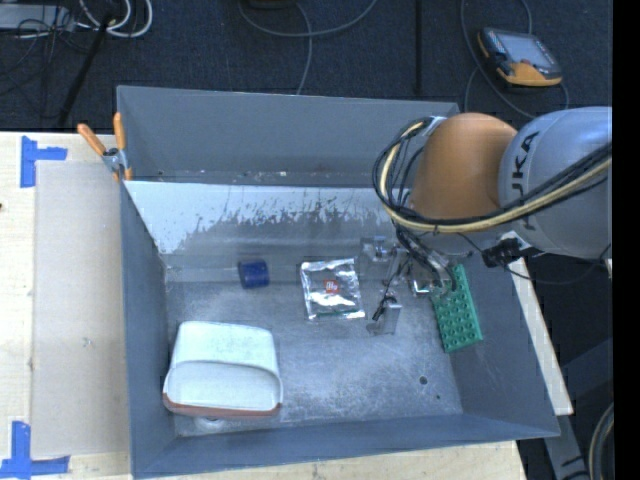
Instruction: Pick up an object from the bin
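Claw (386,313): low over the bin floor, right of centre. Released or clenched, cannot tell. Nothing seen in it.
Bin (250,138): grey metal, floor mostly bare, four loose items.
White tub (222,368): biggest item, front-left corner of the bin, well apart from the claw.
Green block (457,310): flat studded plate by the bin's right wall, just beside the claw.
Foil packet (332,289): crumpled silver with a red mark, middle of the floor, just beside the claw on the centre side.
Blue cube (253,273): small, towards the back wall, apart from the packet.
Task's thing: not settled. The claw sits between packet and block, so probably one of those two.
Step, judged: lining up for a grasp, nothing lifted yet.
Doing it well: centre over one item before closing. The packet is flat and crinkly, so pinch a raised crease. For the block, grip across its narrow sides and stay off the wall.
Risk: closing in the gap between them catches nothing.
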Controlling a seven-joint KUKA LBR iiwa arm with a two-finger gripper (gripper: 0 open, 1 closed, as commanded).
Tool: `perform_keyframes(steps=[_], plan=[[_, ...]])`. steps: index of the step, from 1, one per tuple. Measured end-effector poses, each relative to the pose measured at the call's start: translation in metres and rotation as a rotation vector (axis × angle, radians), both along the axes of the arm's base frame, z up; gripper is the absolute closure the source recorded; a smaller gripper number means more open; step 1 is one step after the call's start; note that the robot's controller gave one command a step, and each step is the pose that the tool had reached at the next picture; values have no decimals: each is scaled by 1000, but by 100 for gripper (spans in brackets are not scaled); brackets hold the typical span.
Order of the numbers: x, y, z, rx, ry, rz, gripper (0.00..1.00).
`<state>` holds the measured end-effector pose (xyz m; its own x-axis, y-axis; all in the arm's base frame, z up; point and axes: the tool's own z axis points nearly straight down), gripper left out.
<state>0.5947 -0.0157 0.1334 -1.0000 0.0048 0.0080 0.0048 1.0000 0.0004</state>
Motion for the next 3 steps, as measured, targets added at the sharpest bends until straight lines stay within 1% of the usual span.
perform_keyframes(steps=[1,2,3], plan=[[0,-5,3,1,-7,188,0],[0,-5,3,1,-7,187,100],[0,-5,3,1,-7,186,0]])
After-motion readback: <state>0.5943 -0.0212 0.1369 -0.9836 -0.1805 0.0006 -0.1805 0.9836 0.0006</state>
